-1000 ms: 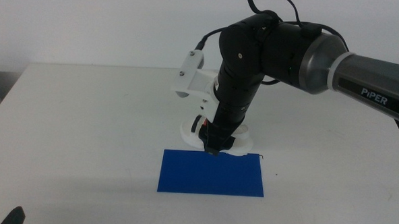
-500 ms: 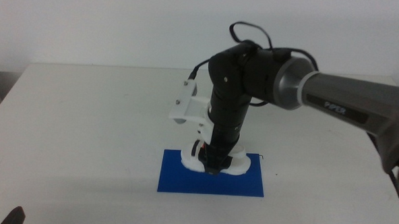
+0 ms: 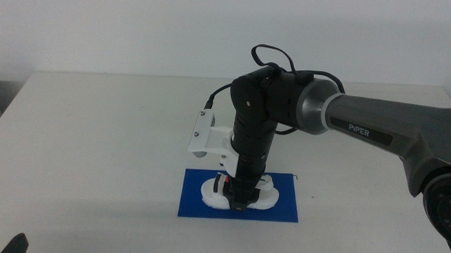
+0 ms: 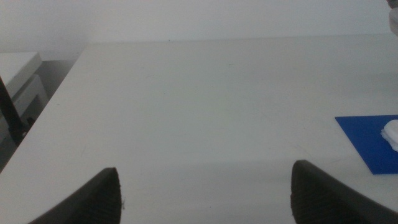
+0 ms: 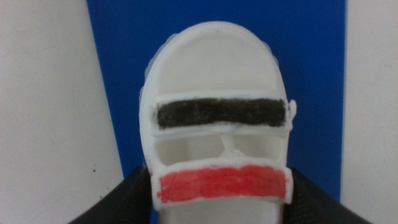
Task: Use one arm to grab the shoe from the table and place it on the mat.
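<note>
Shoe [image 3: 238,194] sits low over the mat [image 3: 283,209] near the worktop's [image 3: 95,136] front edge, right claw [image 3: 237,203] clamped across it, ready for release.

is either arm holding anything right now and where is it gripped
The right gripper holds the shoe by its two sides at the red strap end, over the mat. The left gripper holds nothing.

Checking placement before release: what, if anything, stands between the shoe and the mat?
Nothing visible. The right tool holds the shoe by its sides, directly over the mat. The left tool waits apart.
</note>
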`<action>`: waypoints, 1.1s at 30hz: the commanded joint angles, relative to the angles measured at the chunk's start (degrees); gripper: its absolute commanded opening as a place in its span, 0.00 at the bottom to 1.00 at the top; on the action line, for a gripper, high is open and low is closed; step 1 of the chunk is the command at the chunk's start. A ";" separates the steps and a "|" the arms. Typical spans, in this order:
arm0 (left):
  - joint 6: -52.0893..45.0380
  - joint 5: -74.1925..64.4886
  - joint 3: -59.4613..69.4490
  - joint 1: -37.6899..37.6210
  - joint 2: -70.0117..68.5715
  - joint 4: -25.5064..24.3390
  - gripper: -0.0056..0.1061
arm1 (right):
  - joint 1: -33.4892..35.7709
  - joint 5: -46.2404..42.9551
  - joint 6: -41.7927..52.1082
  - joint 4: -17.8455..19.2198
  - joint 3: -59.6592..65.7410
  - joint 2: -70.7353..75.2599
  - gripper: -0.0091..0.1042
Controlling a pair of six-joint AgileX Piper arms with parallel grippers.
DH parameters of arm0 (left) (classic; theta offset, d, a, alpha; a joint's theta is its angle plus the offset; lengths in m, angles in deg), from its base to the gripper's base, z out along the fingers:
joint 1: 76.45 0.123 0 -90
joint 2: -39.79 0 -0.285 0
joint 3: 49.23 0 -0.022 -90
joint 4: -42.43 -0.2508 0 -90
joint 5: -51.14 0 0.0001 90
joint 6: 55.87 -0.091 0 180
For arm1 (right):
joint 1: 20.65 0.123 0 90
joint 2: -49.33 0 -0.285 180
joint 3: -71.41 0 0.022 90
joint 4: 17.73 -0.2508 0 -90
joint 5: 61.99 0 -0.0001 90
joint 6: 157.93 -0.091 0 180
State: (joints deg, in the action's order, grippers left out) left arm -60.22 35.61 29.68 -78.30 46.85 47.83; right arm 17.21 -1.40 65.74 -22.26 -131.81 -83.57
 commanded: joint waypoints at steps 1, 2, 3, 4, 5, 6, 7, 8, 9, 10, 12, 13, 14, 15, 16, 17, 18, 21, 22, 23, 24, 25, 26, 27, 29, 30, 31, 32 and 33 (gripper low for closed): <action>0.26 4.58 0.40 -0.24 -0.76 0.45 0.89 | -0.53 -0.70 0.76 -0.52 -1.84 3.62 0.10; 0.26 4.58 0.40 -0.24 -0.76 0.45 0.89 | -0.53 -0.65 0.76 -0.52 -1.84 3.62 0.12; 0.26 4.58 0.40 -0.24 -0.76 0.45 0.89 | -0.53 -0.65 0.76 -0.52 -1.84 3.62 0.14; 0.26 4.58 0.40 -0.24 -0.76 0.45 0.89 | -0.53 2.99 0.80 -2.02 -1.84 3.62 0.34; 0.26 4.58 0.40 -0.24 -0.76 0.45 0.89 | -0.53 4.35 0.93 -2.48 -1.84 3.62 0.37; 0.26 4.58 0.40 -0.24 -0.76 0.45 0.89 | -0.53 4.49 0.93 -2.84 -1.84 3.62 0.39; 0.26 4.58 0.40 -0.24 -0.76 0.45 0.89 | -0.53 3.77 0.98 -2.76 -1.84 3.62 0.40; 0.26 4.58 0.40 -0.24 -0.76 0.45 0.89 | -0.53 2.37 0.98 -2.50 -1.84 3.62 0.40; 0.26 4.58 0.40 -0.24 -0.76 0.45 0.89 | -0.53 0.96 0.93 -1.89 -1.84 3.62 0.40; 0.26 4.58 0.40 -0.24 -0.76 0.45 0.89 | -0.53 0.20 0.93 -1.43 -1.84 3.62 0.40; 0.26 4.58 0.40 -0.24 -0.76 0.45 0.89 | -0.53 -0.11 0.82 -0.68 -1.84 3.62 0.40; 0.26 4.58 0.40 -0.24 -0.76 0.45 0.89 | -0.53 -0.17 0.76 -0.67 -1.84 3.62 0.40; 0.26 4.58 0.40 -0.24 -0.76 0.45 0.89 | -0.53 -0.17 0.76 -0.73 -1.84 3.62 0.40; 0.26 4.58 0.40 -0.24 -0.76 0.45 0.89 | -0.53 -0.17 0.76 -0.73 -1.84 3.62 0.40; 0.26 4.58 0.40 -0.24 -0.76 0.45 0.89 | -0.53 -0.37 0.76 -0.73 -1.84 3.62 0.40; 0.26 4.58 0.40 -0.24 -0.76 0.45 0.89 | -0.53 -0.77 0.76 -0.73 -1.84 3.62 0.40; 0.26 4.58 0.40 -0.24 -0.76 0.45 0.89 | -0.53 -0.77 0.76 -0.73 -1.84 3.62 0.40; 0.26 4.58 0.40 -0.24 -0.76 0.45 0.89 | -0.53 -1.45 0.76 -0.21 -1.84 3.62 0.40; 0.26 4.58 0.40 -0.24 -0.76 0.45 0.89 | -0.53 -1.70 0.76 -0.13 -1.84 3.62 0.40; 0.26 4.58 0.40 -0.24 -0.76 0.45 0.89 | -0.53 -1.91 0.76 -0.13 -1.84 3.62 0.40; 0.26 4.58 0.40 -0.24 -0.76 0.45 0.89 | -0.53 -2.05 0.76 -0.13 -1.84 3.62 0.40; 0.26 4.58 0.40 -0.24 -0.76 0.45 0.89 | -0.53 -2.18 0.76 -0.13 -1.84 3.62 0.40; 0.26 4.58 0.40 -0.24 -0.76 0.45 0.89 | -0.53 -2.34 0.76 -0.13 -1.84 3.62 0.40; 0.26 4.58 0.40 -0.24 -0.76 0.45 0.89 | -0.53 -2.46 0.76 -0.06 -1.84 3.62 0.40; 0.26 4.58 0.40 -0.24 -0.76 0.45 0.89 | -0.53 -2.46 0.76 0.12 -1.84 3.62 0.40; 0.26 4.58 0.40 -0.24 -0.76 0.45 0.89 | -0.53 -2.46 0.76 0.37 -1.84 3.62 0.40; 0.26 4.58 0.40 -0.24 -0.76 0.45 0.89 | -0.53 -2.47 0.76 0.56 -1.84 3.62 0.40; 0.26 4.58 0.40 -0.24 -0.76 0.45 0.89 | -0.53 -2.60 0.76 0.70 -1.84 3.62 0.40; 0.26 4.58 0.40 -0.24 -0.76 0.45 0.89 | -0.53 -2.60 0.76 0.77 -1.84 3.62 0.40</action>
State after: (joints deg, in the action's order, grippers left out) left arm -60.22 35.61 29.68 -78.30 46.85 47.83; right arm 17.21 -2.93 65.92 -22.00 -131.81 -83.57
